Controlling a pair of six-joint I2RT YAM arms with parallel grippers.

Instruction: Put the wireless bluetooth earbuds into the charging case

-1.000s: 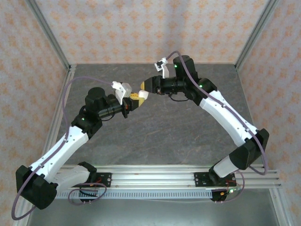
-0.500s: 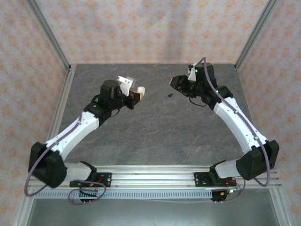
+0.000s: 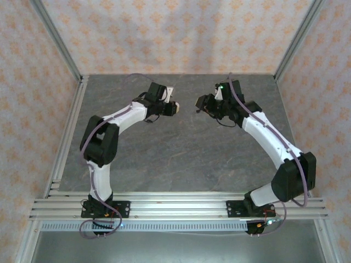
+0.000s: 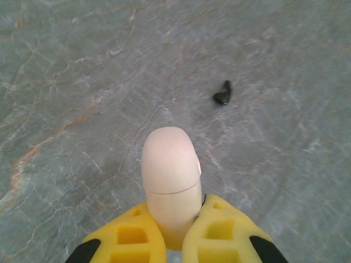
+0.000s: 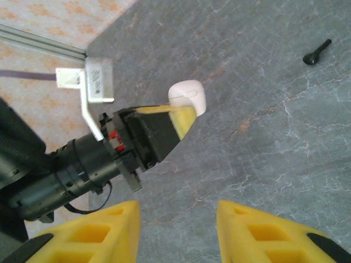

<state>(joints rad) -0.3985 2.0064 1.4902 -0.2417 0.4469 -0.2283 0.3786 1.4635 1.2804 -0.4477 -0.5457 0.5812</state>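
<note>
Over the far half of the grey table [image 3: 181, 159], the top camera is showing both arms reaching inward, the left claw [image 3: 172, 108] and the right claw [image 3: 199, 103] pointing at each other with a short gap between them. At the left claw's tip a pale charging case [image 3: 177, 107] is sticking out toward the right claw, though this view is too coarse to tell how either pair of jaws is standing. Closer in, the left wrist camera is making that plain: the left claw [image 4: 176, 216] is pressing its two yellow fingers [image 4: 129, 238] against the near end of the charging case [image 4: 170, 170], one on each side, so the jaws are clamping the case, which is jutting out ahead of them with its lid seam closed and its rounded end pointing away. Ahead of that end and off to the right of the fingers, one black earbud [image 4: 222, 94] is lying on the table [image 4: 66, 82], well apart from the case. From the opposite side, the right wrist camera is looking past the right claw [image 5: 178, 222], whose yellow fingers [image 5: 109, 233] are standing apart with nothing between them and touching nothing. Ahead of it the left claw [image 5: 164, 129] is gripping the charging case [image 5: 188, 96], and the black earbud [image 5: 317, 52] is lying farther ahead and to the right on the table [image 5: 263, 137]. Two claws, one charging case and one black earbud are showing.
</note>
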